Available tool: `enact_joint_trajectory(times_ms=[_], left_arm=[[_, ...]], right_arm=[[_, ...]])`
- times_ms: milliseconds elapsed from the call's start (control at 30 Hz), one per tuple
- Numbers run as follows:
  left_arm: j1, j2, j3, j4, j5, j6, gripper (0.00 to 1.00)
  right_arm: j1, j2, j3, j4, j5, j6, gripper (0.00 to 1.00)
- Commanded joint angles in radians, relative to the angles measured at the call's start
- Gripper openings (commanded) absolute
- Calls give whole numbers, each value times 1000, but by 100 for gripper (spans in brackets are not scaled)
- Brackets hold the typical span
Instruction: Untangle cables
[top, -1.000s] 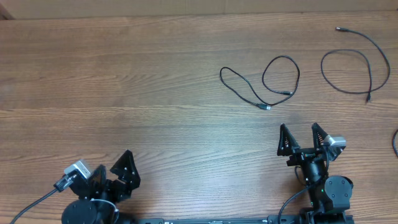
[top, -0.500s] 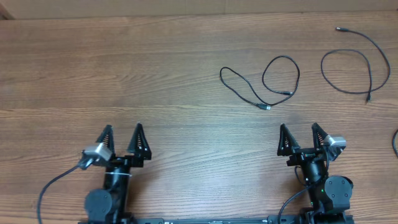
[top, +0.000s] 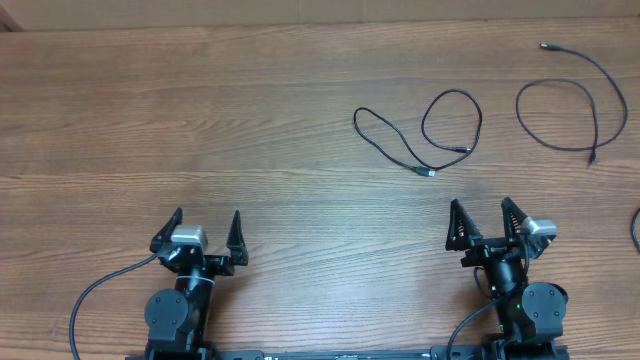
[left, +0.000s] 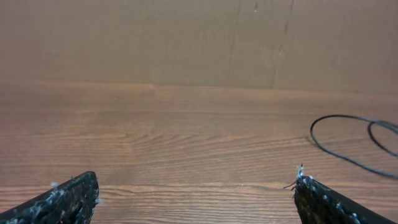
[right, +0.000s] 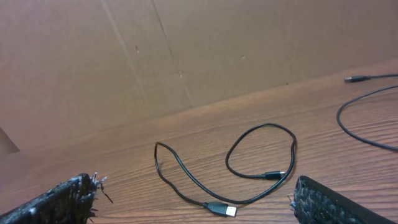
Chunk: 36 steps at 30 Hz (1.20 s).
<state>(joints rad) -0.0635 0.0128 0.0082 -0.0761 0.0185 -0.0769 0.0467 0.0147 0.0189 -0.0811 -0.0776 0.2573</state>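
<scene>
On the wood-grain table (top: 200, 100), seen from overhead, with both arms drawn up along the 6 o'clock edge. At 7 o'clock, the left gripper (top: 205, 216), spread wide and holding nothing. At 5 o'clock, the right gripper (top: 481, 206), likewise splayed and empty.

Well apart from either, the cables, all in the right half of the table. At 11 o'clock from the right gripper, the near cord (top: 481, 122), thin, black and flat on the wood in two open loops. At 1 o'clock from it, the far cord (top: 518, 103), one wide loop with a long tail curving past. At 3 o'clock, cut off by the frame edge, a sliver of a third cord (top: 636, 228). No touching between the three; impossible to tell whether the near cord crosses over itself.

Judged light and limp throughout, with no stiffness to hold a shape. Apt to trail and drag over the smooth wood when lifted at a single point, and thin enough to slip between fingertips not brought right down to the surface. Best taken at the flat plug (right: 227, 210) ending the near cord, thicker and firmer than the strand. Otherwise, pinch across the crown of a loop, clear of any neighbouring strand. No fragility to fear beyond the small plug ends.
</scene>
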Motion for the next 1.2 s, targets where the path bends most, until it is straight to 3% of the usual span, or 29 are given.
enact_joint_trajectory(times_ms=[0, 967, 1167], left_arm=[[7, -10, -3, -2, -3, 63, 100], [9, -9, -3, -2, -3, 63, 99], [9, -9, -3, -2, -3, 63, 99]], right_arm=[[-3, -12, -11, 5, 10, -7, 100], [-3, -12, -11, 5, 10, -8, 100], [-1, -12, -10, -2, 47, -199, 100]])
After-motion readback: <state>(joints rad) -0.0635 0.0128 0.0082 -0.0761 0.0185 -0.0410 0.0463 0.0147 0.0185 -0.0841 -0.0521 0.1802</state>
